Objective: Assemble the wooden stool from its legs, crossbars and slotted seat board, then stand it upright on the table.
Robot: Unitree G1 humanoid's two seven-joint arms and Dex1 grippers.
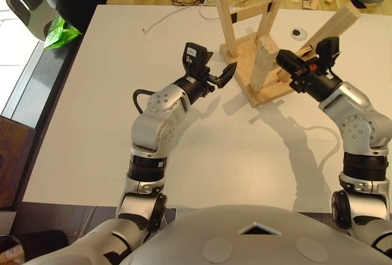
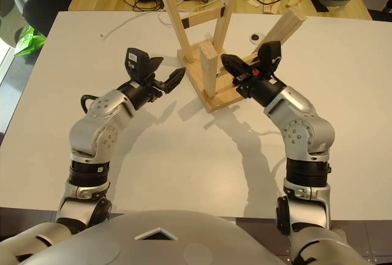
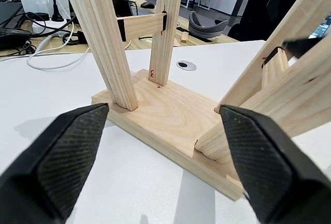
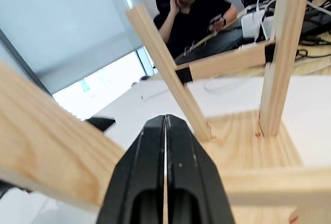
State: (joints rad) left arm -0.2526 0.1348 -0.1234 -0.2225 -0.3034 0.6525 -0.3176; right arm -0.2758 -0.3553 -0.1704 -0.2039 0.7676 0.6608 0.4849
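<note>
Stool, pale wood (image 1: 264, 63), inverted on white table (image 1: 92, 124): flat seat board (image 3: 170, 115) down, legs up, likely for access to joints. Left gripper (image 1: 222, 76) spread wide just beside board edge, seemingly ready to brace. Right gripper (image 1: 283, 59) clenched, empty, tips at near leg; probably pushing it.
</note>
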